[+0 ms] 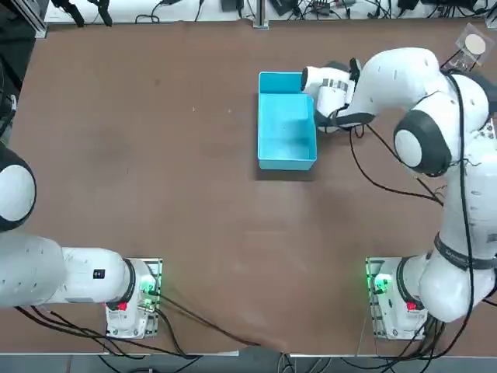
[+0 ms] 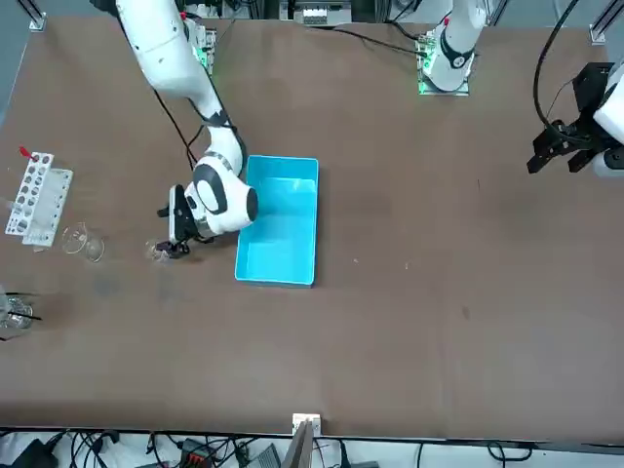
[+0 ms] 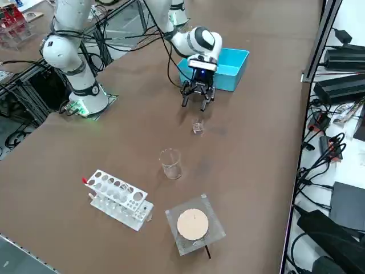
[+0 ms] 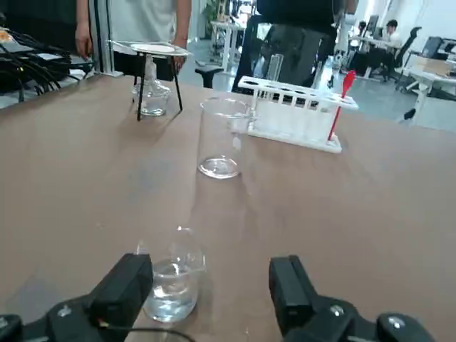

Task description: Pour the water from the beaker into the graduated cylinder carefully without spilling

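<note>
An open rectangular light-blue plastic bin (image 1: 286, 134) sits near the middle of the brown tabletop (image 1: 155, 155). Toward the tabletop's edge at the robot's right lies a white plastic test-tube rack (image 3: 118, 199) with round holes and a small red piece at one end. Near it stands a square clear platform on thin dark legs, topped by a pale round disc (image 3: 193, 224), with a clear flask (image 4: 152, 100) beneath it.

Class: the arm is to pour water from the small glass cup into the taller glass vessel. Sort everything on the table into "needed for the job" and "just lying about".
Needed:
- beaker, water inside
- graduated cylinder, upright beyond it
- right pincer, open, low beside the beaker

Lying about:
- blue tray
- white test-tube rack
- flask under a small stand
</note>
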Robot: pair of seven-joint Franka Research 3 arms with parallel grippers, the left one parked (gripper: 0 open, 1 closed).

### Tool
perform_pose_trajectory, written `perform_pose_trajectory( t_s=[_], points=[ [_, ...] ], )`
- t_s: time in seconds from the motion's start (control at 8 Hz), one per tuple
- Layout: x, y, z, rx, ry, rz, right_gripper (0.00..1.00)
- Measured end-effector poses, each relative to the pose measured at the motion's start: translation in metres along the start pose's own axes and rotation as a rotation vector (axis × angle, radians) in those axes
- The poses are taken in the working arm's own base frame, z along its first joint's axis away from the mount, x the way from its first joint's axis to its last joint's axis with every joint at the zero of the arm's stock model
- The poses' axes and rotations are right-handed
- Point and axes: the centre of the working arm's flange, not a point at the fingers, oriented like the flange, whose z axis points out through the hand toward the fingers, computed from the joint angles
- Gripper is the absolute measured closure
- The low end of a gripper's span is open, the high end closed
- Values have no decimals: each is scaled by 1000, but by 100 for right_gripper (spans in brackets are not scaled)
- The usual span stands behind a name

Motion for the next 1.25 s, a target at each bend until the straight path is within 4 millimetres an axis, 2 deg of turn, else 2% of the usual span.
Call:
perform_pose_trajectory(
  t_s=[0.25,0.62,0.88,1.25],
  points=[
    [-13,-11,17,3,32,-4,0],
    [-21,-31,18,14,26,20,0],
    [-30,-34,22,12,29,17,0],
    [-28,-35,30,-3,32,28,0]
  ],
)
